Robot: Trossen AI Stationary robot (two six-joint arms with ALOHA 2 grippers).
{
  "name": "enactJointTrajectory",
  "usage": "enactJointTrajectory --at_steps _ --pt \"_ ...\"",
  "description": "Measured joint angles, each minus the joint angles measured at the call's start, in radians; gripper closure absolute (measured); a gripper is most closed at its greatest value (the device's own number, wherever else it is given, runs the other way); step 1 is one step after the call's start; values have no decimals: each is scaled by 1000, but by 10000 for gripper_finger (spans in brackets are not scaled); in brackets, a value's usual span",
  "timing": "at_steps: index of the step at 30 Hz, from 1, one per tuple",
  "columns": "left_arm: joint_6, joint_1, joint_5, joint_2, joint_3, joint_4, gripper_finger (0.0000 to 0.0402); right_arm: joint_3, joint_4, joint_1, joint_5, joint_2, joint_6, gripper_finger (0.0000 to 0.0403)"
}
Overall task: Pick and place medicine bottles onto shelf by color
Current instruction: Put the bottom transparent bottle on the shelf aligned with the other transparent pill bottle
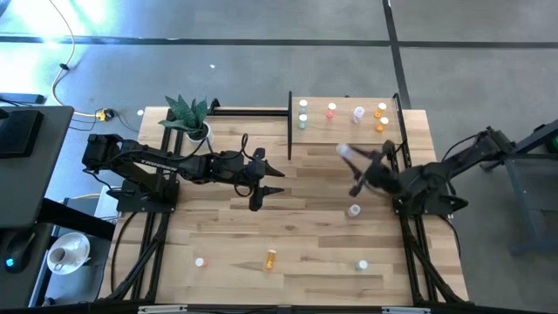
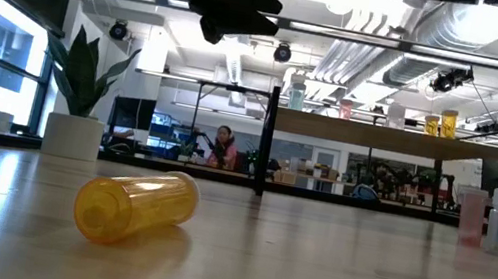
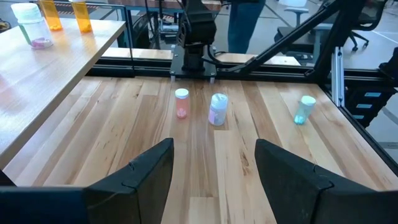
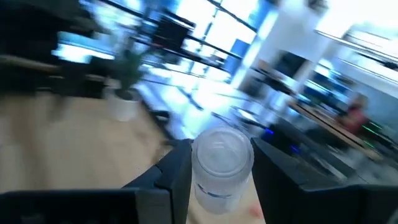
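Grasping a clear medicine bottle by its body just below the pale cap, the right gripper is clenched on it and holds it in the air beside the near edge of the shelf. The grip leaves the cap free, probably so the bottle can be set down base-first. The bottle looks tilted in the high view, so it likely needs to be brought upright before release.

The left gripper hangs over the middle of the table with its jaws released and nothing between them. It is well apart from every bottle and appears to be waiting.

Bottles on the shelf are grouped by colour, which accounts for their spacing:
- **Green:** two, at the end nearest the plant pot.
- **Red:** one.
- **Clear:** one. The held bottle most plausibly belongs beside it.
- **Orange:** two, at the far end.

That makes six bottles on the shelf and one in the gripper.

Five bottles remain on the table:
- An orange one lying on its side near the front edge.
- Two pink ones, standing.
- A teal one, standing.
- A pale one, standing below the right gripper.
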Motion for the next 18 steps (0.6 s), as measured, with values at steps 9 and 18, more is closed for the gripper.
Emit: enactJointTrajectory --at_steps 9,18 --pt "0 0 0 0 0 -6 186 -8 -98 -214 81 -40 215 274" --pt "0 0 0 0 0 -8 186 -9 -377 -400 -3 -41 581 274"
